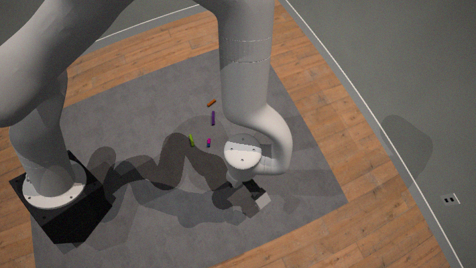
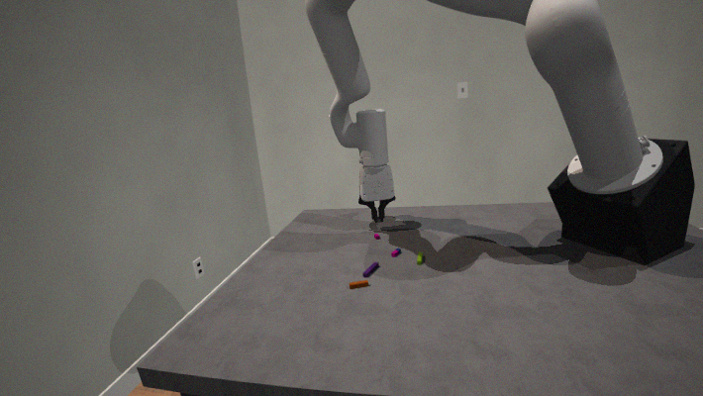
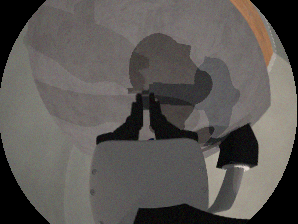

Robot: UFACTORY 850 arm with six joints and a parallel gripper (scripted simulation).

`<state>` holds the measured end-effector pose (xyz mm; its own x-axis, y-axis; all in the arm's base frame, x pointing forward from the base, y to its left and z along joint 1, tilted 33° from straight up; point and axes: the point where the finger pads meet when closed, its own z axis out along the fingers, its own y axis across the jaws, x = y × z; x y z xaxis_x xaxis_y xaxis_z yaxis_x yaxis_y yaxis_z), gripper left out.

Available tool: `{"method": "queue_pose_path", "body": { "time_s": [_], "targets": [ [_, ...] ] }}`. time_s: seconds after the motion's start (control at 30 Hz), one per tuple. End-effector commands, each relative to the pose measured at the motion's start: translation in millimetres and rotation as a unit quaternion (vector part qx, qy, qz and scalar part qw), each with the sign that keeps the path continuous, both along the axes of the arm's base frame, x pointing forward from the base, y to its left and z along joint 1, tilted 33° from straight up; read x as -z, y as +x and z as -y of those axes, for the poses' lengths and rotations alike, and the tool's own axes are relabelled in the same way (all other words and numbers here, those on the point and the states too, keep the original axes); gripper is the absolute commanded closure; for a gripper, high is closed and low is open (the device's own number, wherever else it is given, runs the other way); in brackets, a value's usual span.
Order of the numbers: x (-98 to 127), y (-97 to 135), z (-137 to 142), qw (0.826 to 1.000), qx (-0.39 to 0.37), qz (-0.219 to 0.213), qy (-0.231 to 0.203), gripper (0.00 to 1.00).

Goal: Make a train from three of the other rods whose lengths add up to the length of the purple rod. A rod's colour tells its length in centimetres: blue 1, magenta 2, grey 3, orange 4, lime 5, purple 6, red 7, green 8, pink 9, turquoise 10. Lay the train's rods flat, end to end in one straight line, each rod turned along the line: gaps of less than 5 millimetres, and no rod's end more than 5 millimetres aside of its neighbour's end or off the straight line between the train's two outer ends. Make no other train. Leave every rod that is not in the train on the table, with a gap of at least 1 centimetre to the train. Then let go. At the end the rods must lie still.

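My gripper [image 2: 378, 219] stands upright at the far side of the table, its tips just above the surface. In the wrist view the fingers are pressed nearly together. They are shut on a small thing that blends with the grey table, and I take it for the grey rod. A short magenta rod [image 2: 377, 236] lies just in front of the gripper. Another magenta rod [image 1: 208, 141] lies end to end with a blue rod [image 1: 208, 145]. The purple rod [image 1: 212, 118], lime rod [image 1: 191, 140] and orange rod [image 1: 211, 102] lie apart on the table.
The arm's black base [image 1: 64, 208] stands at one table corner. The arm's wrist [image 1: 242, 155] hides the gripper and the near magenta rod in the top view. The table edge [image 2: 208, 297] runs along the left in the exterior view.
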<state>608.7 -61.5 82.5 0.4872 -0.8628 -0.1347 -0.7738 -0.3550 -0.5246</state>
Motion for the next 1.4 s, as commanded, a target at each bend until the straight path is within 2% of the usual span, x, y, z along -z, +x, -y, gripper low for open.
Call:
{"method": "queue_pose_path", "body": {
  "time_s": [0.0,0.17,0.3,1.0,1.37],
  "targets": [
    [-23,-10,10,1.0,0.0,0.001,0.0,0.96],
    [-51,-23,22,1.0,0.0,0.001,0.0,0.96],
    [-62,-29,26,1.0,0.0,0.001,0.0,0.96],
    [-63,-29,26,1.0,-0.006,0.003,-0.003,0.96],
    [-65,-30,20,0.997,-0.064,0.028,-0.031,0.96]
  ]
}}
